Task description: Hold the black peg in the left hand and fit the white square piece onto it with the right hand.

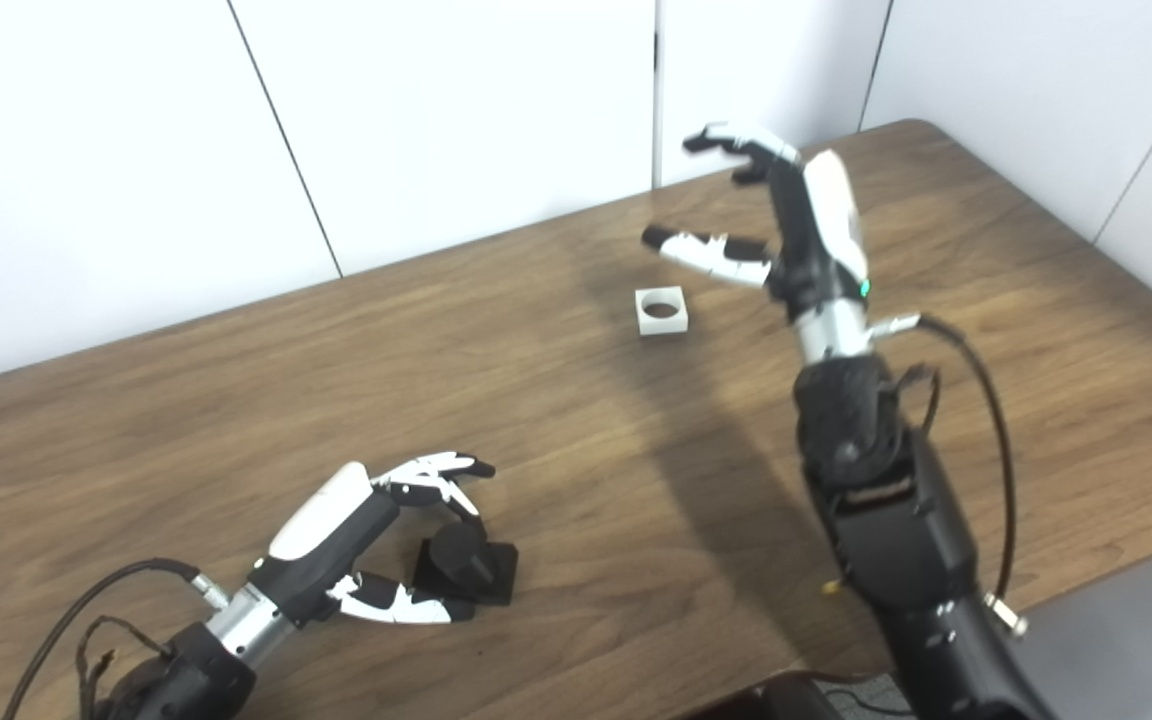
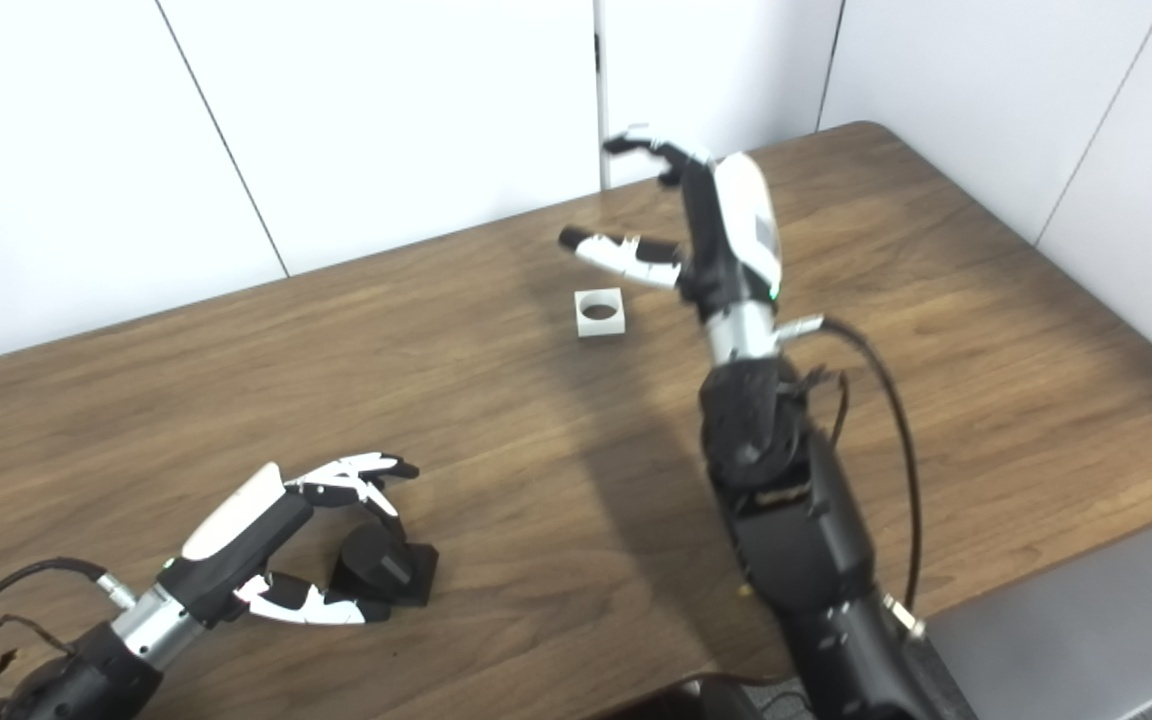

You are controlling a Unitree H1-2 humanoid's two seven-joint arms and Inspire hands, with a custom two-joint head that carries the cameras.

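Note:
The black peg (image 1: 466,562), a round post on a square black base, lies on the wooden table near the front left. My left hand (image 1: 356,530) is open around it, fingers above and thumb below, not clearly gripping. The white square piece (image 1: 661,310) with a round hole rests flat on the table toward the back centre. My right hand (image 1: 786,220) hovers open just right of and above it, thumb pointing left over the piece, fingers spread higher up.
The wooden table (image 1: 236,420) runs to white wall panels at the back. A grey surface (image 1: 1136,640) lies past the table's front right edge. My right forearm (image 1: 886,500) rises steeply over the table's right half.

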